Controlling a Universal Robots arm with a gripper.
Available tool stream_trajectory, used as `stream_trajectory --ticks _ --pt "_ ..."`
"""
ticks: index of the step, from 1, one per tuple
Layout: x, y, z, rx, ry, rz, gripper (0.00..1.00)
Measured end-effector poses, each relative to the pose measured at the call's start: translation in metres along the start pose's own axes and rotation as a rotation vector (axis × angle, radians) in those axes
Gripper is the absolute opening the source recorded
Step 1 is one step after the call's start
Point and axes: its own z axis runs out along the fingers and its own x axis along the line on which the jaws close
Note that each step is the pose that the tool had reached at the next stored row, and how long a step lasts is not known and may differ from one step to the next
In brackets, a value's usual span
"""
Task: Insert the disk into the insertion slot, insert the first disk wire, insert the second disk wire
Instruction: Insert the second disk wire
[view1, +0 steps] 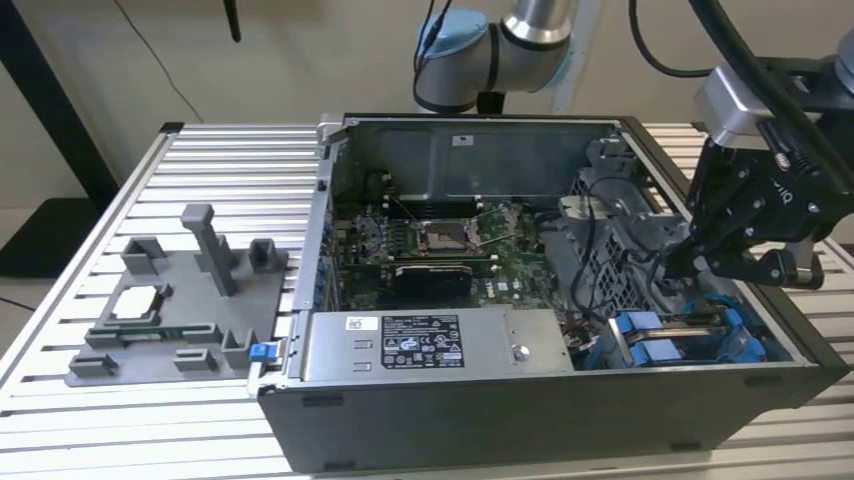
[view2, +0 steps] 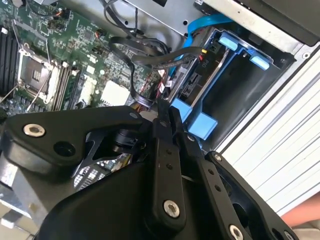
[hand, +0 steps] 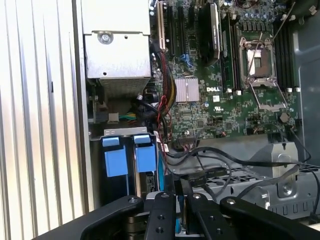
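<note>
While parked low over the drive-cage corner of the open computer case (view1: 441, 400), judged the main hazard as a skewed connector: if pressed in off-axis or the wrong way up, likely to jam or bend contacts at the back of the disk (view2: 196, 80). Flagged a second hazard as snagging the loose cables (view2: 145, 55) bunched just beside the fingertips, enough to tug a neighbouring plug loose. Also noted scant room between cage wall and pincer links, hence possible scraping on the perforated metal. Recorded the disk as already seated in the insertion slot (view1: 694, 340), blue frame tabs (hand: 116, 159) facing outward, at the case corner toward the exterior view's right. Logged the pincer (view2: 164, 107) as drawn narrow, fingertips nearly together in both wrist views. Judged it pinched on the end of a black disk wire (hand: 180, 186) close to the disk's rear edge; could not confirm actual contact, hidden behind the fingers. Saw no touch on the motherboard (hand: 225, 100).
</note>
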Motion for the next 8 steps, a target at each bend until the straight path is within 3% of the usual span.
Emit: stream_trajectory --ticks 8 --pt "0.0009 -0.0003 0.0042 0.0061 0.0014 -0.001 0.00"
